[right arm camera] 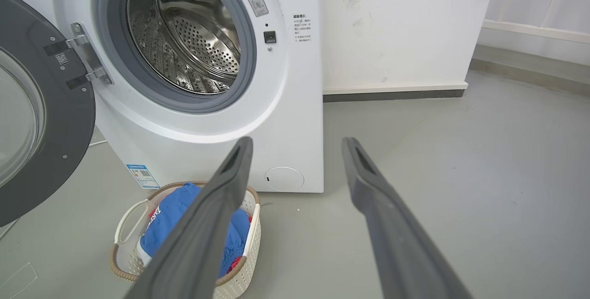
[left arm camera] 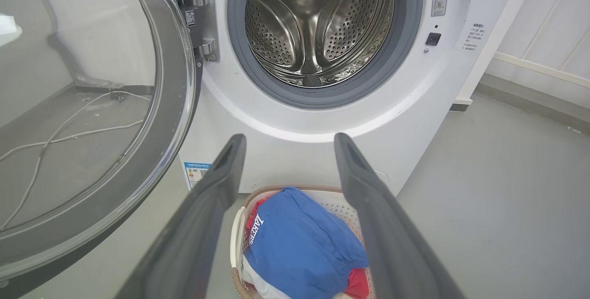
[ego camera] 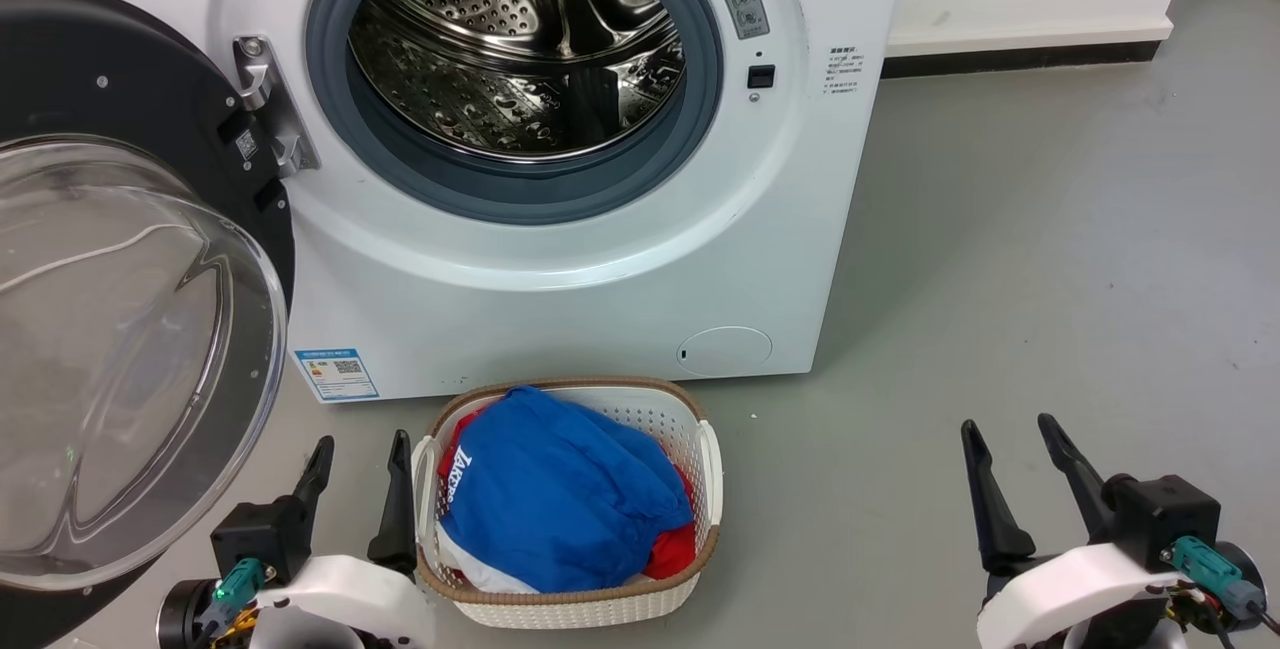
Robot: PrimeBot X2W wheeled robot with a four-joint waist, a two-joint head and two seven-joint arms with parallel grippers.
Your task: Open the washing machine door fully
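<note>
- So, left claw (ego camera: 361, 444) and right claw (ego camera: 1006, 426) both sit spread apart, empty, low at 6 o'clock.
- Washing machine door (ego camera: 140, 349) hangs wide open at 9 o'clock of the washing machine (ego camera: 600, 279).
- Looks done, I'd guess, hence nothing gripped.

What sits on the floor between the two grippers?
In the head view, a white laundry basket of blue and red clothes, close beside the left gripper; bare floor runs on to the right gripper.
</note>
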